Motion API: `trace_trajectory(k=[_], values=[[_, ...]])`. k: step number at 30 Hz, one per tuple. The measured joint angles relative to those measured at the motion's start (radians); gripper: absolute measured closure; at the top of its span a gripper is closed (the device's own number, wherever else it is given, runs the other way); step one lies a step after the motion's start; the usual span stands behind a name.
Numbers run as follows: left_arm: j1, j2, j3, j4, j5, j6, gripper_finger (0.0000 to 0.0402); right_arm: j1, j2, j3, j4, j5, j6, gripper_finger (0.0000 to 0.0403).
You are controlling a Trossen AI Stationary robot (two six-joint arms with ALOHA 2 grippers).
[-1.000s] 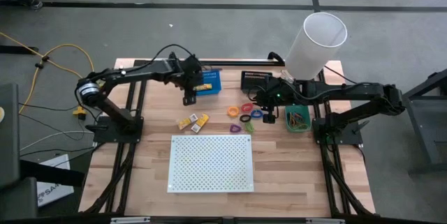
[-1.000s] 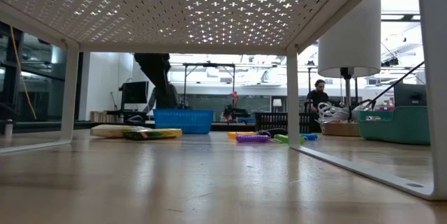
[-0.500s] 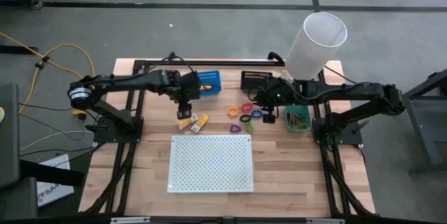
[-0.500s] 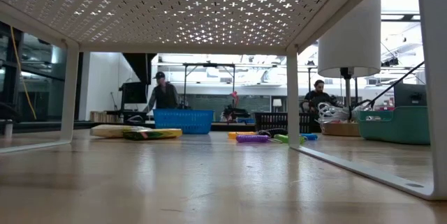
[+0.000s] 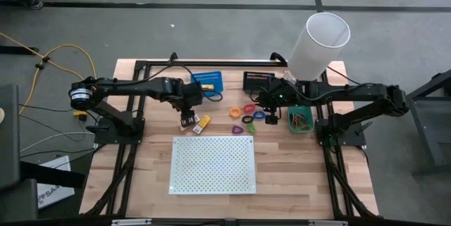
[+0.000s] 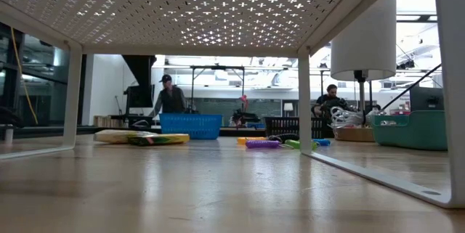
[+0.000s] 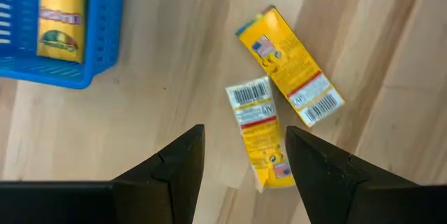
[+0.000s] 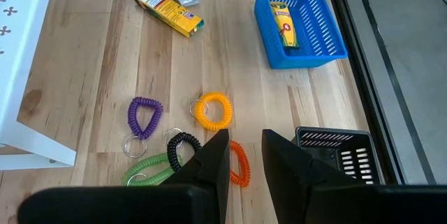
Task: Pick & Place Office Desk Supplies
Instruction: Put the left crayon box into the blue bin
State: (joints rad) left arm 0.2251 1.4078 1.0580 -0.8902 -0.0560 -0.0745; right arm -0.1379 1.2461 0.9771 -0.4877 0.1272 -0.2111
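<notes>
Two yellow-orange packets [image 7: 260, 140] [image 7: 290, 74] lie flat on the wooden table next to each other [image 5: 194, 122]. My left gripper [image 7: 244, 175] hovers open above them [image 5: 187, 115], pointing steeply down, with nothing between its fingers. A third packet [image 7: 59, 11] lies inside the blue bin [image 5: 209, 83]. Coiled loops lie loose on the table: orange [image 8: 211, 110], purple [image 8: 143, 116], black [image 8: 183, 144], green [image 8: 150, 172]. My right gripper [image 8: 244, 161] hangs open above them [image 5: 271, 117], over a second orange loop [image 8: 239, 165].
A white perforated board [image 5: 213, 164] stands on legs at the table's near middle. A black bin [image 5: 258, 82] stands at the far edge, a green bin [image 5: 300, 119] with bands at the right. A tall white cylinder [image 5: 320, 43] rises at the far right.
My left gripper has swung from beside the blue bin toward the table's near edge and a little left, rolling about its own axis, and now hangs over the two packets. It has stayed open. The packets and loops have not moved.
</notes>
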Motion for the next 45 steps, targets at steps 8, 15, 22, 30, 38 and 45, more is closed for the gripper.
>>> trace_trajectory(k=[8,15,22,30,38,45], values=[[-0.037,0.000,0.000,0.013,-0.005,-0.092,0.0210,0.000,0.000,0.000,0.000,0.000,0.000,0.0328],[-0.069,0.018,-0.001,0.007,-0.005,-0.130,0.0204,0.000,0.000,0.000,0.000,0.000,0.000,0.0328],[-0.066,0.080,-0.001,0.016,-0.006,-0.158,0.0161,0.000,0.000,0.000,0.007,0.000,0.000,0.0328],[-0.054,0.096,-0.052,0.053,-0.037,-0.298,0.0158,0.000,0.000,0.000,0.007,0.000,0.000,0.0328],[-0.066,0.097,-0.140,0.144,-0.049,-0.395,0.0158,0.000,0.000,0.000,0.007,0.000,0.000,0.0328],[-0.099,0.097,-0.151,0.144,-0.055,-0.408,0.0158,0.000,0.000,0.000,0.007,0.000,0.000,0.0328]])
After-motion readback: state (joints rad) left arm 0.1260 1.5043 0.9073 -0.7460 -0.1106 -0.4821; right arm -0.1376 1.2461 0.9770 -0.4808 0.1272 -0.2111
